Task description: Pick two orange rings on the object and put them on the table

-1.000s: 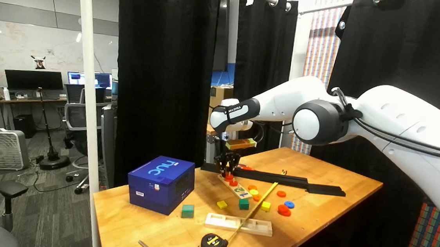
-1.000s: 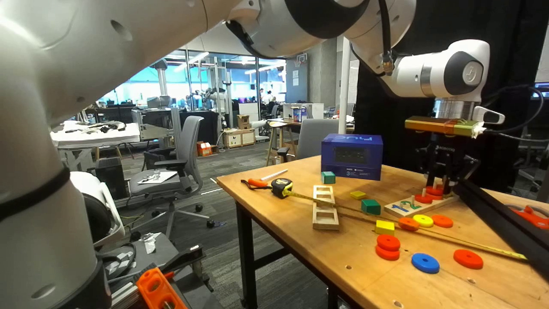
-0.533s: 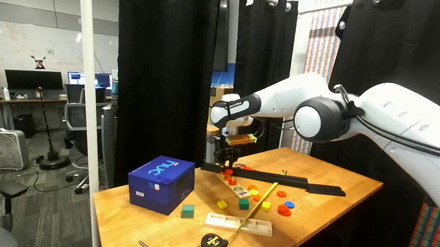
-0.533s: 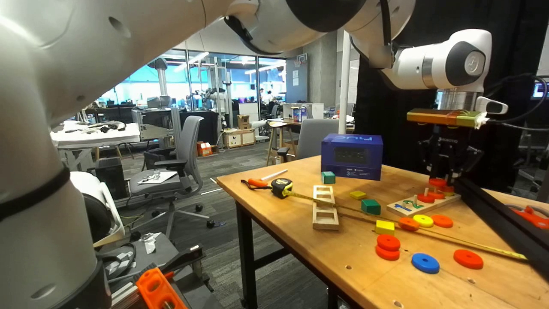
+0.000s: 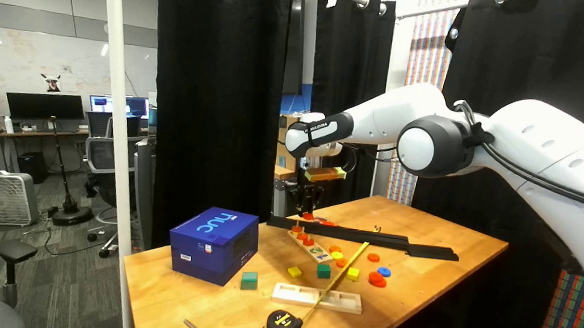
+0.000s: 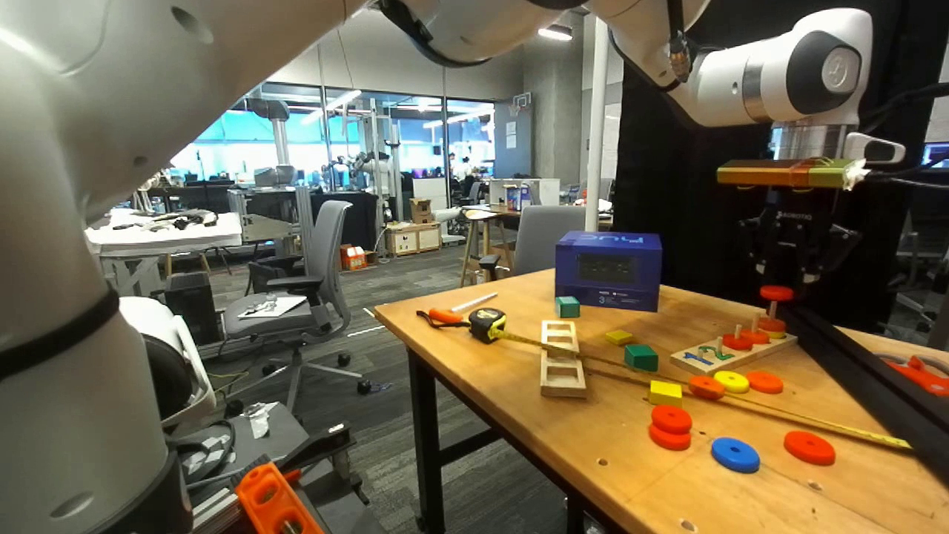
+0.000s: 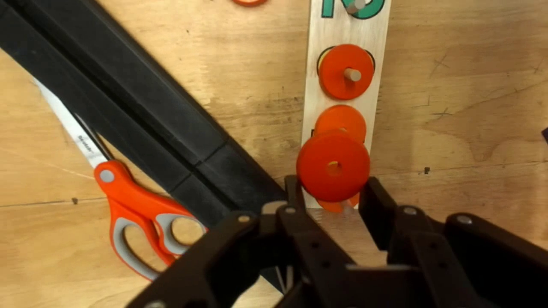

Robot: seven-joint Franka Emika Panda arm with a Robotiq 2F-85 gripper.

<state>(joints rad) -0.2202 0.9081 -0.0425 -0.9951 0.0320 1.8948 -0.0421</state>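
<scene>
An orange ring (image 7: pixel 332 184) is held aloft, its rim pinched between the jaws of the Robotiq gripper (image 6: pixel 786 278). It is over the far end of a wooden peg board (image 7: pixel 314 98) — apparently clear of the pegs, though in an exterior view it nearly meets the tip of one. Three more orange rings (image 7: pixel 336 85) sit on that board, each around its own peg.

The board lies on a wooden surface (image 5: pixel 423 224). Nearer, in an exterior view, a yellow ring (image 6: pixel 732 380) lies between two loose orange rings (image 6: pixel 765 383); nearer still, from left to right, come a stacked pair of orange-red rings (image 6: pixel 670 437), a blue ring (image 6: pixel 735 463) and a single orange-red ring (image 6: pixel 815 449). In the wrist view a black bar (image 7: pixel 171 132) lies left of the board — with orange-handled scissors (image 7: pixel 126 190) left of that. A tape measure (image 6: pixel 487 325) and a blue NUC box (image 5: pixel 212 246) stand apart from the board.
</scene>
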